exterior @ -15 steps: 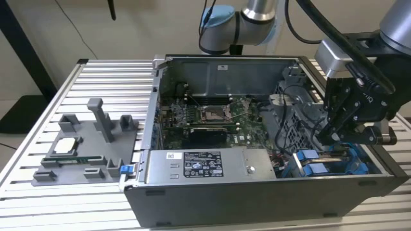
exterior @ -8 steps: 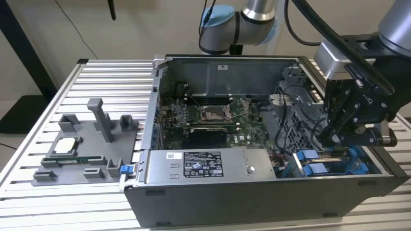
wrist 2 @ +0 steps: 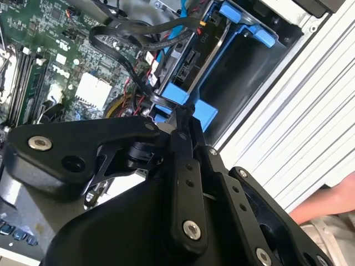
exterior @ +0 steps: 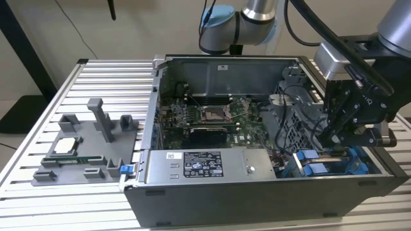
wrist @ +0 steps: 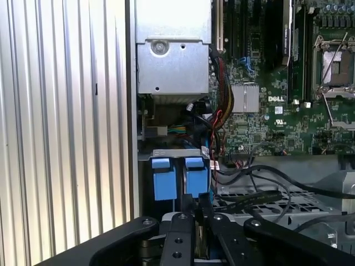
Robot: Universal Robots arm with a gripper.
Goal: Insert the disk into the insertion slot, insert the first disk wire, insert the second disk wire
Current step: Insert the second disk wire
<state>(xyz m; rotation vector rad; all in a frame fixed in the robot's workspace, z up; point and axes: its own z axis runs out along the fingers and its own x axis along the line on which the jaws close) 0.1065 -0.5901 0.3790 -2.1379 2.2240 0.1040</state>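
Observation:
Two blue-framed drives sit side by side in the drive cage at the case's front corner on the exterior view's right. The disk (exterior: 309,161) (wrist: 195,174) (wrist 2: 188,61) is the one nearer the motherboard, seated in the insertion slot (wrist: 175,152) with its blue carrier end showing. My gripper (exterior: 332,143) (wrist 2: 176,116) (wrist: 197,209) hangs right over that end, with its jaws close together. A black disk wire (wrist 2: 119,52) (wrist: 249,198) loops from the board side and ends at the fingertips, so the gripper looks shut on the wire's end. The connector itself is hidden by the fingers.
The open case holds the motherboard (exterior: 205,115) and a labelled metal power supply box (exterior: 209,166). More cables (wrist: 219,119) run beside the cage. A grey fixture (exterior: 83,144) with parts stands on the slatted table (exterior: 38,192). A person's hand (wrist 2: 327,208) rests by the case.

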